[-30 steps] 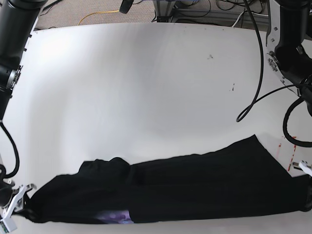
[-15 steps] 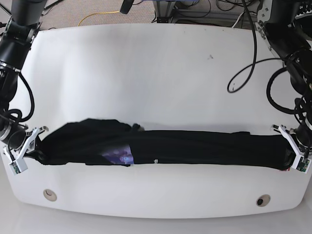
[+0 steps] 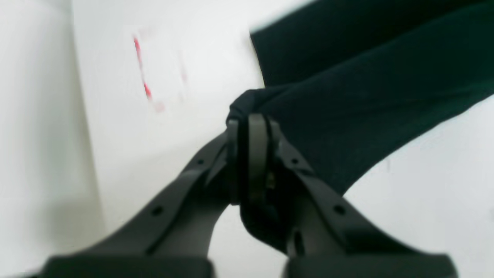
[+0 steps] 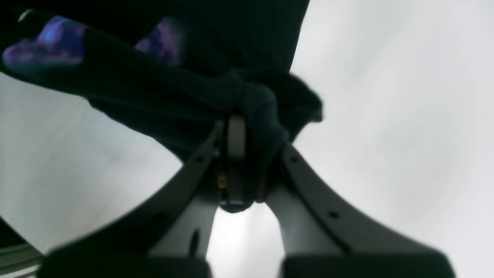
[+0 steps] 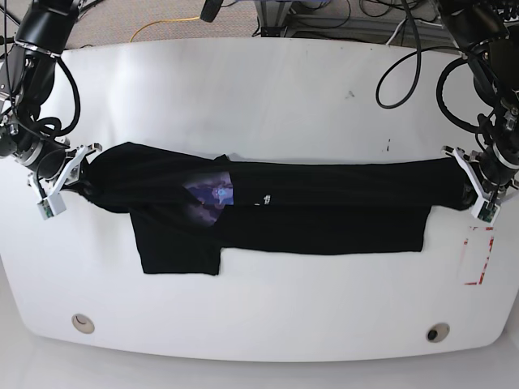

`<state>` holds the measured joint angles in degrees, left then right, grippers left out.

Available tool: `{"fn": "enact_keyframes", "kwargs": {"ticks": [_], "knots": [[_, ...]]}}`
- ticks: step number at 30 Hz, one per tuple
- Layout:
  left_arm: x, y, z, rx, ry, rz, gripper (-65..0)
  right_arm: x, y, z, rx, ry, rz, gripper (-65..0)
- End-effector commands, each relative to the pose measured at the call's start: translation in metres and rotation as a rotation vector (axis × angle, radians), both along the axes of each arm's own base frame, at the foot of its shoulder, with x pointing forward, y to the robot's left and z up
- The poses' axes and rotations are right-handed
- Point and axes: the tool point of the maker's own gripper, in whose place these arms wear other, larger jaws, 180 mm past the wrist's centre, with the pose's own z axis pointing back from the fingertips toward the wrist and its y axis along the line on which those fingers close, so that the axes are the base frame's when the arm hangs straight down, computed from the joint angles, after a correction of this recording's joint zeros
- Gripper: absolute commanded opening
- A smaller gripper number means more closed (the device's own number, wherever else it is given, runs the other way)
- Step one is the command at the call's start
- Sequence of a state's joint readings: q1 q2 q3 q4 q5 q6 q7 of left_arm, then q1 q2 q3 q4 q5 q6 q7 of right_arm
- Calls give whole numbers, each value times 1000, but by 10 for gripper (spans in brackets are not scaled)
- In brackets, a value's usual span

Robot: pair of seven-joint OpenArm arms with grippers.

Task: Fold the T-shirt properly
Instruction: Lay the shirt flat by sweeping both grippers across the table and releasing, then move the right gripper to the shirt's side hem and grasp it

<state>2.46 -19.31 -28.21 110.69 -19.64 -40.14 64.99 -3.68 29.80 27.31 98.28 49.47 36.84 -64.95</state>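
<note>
The black T-shirt is stretched in a long band across the white table, its lower part lying flat on the surface. A purple-blue printed patch shows left of the middle, with tiny white lettering beside it. My left gripper is shut on the T-shirt's right end; the left wrist view shows bunched cloth pinched at the left gripper. My right gripper is shut on the T-shirt's left end, and in the right wrist view the right gripper pinches a wad of cloth.
A red-outlined rectangle is marked on the table near the right edge. Two round holes sit along the front edge. Black cables hang over the back right. Floor and cables lie beyond the far edge.
Both grippers have carried the T-shirt away from the front edge toward the table's middle. The lower part now lies spread on the table below the taut upper edge.
</note>
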Motion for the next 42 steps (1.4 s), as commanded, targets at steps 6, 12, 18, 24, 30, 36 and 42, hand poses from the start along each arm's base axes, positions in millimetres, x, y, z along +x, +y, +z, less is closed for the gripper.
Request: {"fn": "enact_keyframes", "kwargs": {"ticks": [6,12,18,24,30,36,42], "knots": [[-54,15,-37,21,145,31,-650,-41,5,-10,5,32,-10,-650],[-93,23,-60,33,254,52,-650,-80,6,-39,34,136,-47,-650],[-124,26,-77,53,357,44,-650,-102,8,-54,41,198,-55,-650],[-161,27,-94,54,461,43,-650,-115,13,-64,64,237,-71,-650],[-172,28,-98,53,486,46,-650,-116,12,-66,83,253,-113,-569],[-170,22,-100,51,493,26,-472,-112,12,-63,90,240,-129,-160],[-155,24,-93,53,450,31,-187,-84,8,-49,110,178,-166,-24]]}}
